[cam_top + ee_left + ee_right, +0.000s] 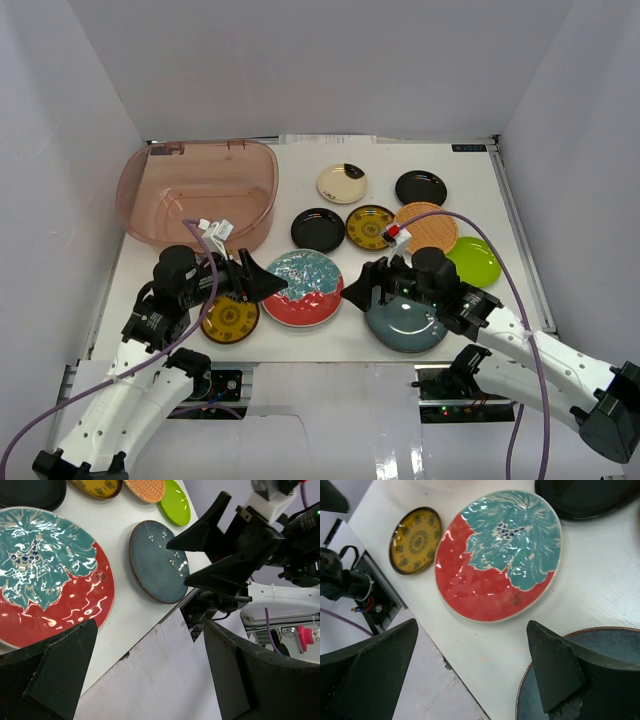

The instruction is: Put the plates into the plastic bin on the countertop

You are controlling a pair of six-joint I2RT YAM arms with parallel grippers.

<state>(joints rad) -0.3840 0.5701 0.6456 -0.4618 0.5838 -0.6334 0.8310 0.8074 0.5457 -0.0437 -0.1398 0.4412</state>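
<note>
The plastic bin (pixel 140 200) stands at the far left of the countertop (pixel 296 180). The left gripper (pixel 262 280), jaws spread and holding nothing, hovers at the left edge of the red-and-teal plate (pixel 303 288). The right gripper (pixel 363 285), likewise spread and unloaded, hovers at the grey-blue plate (pixel 405 322). All plates lie on the countertop, outside the bin.

The plastic bin (pixel 200 195) stands open-topped at the desk's (pixel 295 180) far-left corner, a wall (pixel 60 150) close beside it; bare desk lies between it and the cream plate (pixel 342 183); the right half is packed with plates (pixel 427 226) nearly touching; left tool (pixel 262 281) and right tool (pixel 366 287), jaws spread, face each other across the red-and-teal plate (pixel 303 287), a narrow gap between them.
</note>
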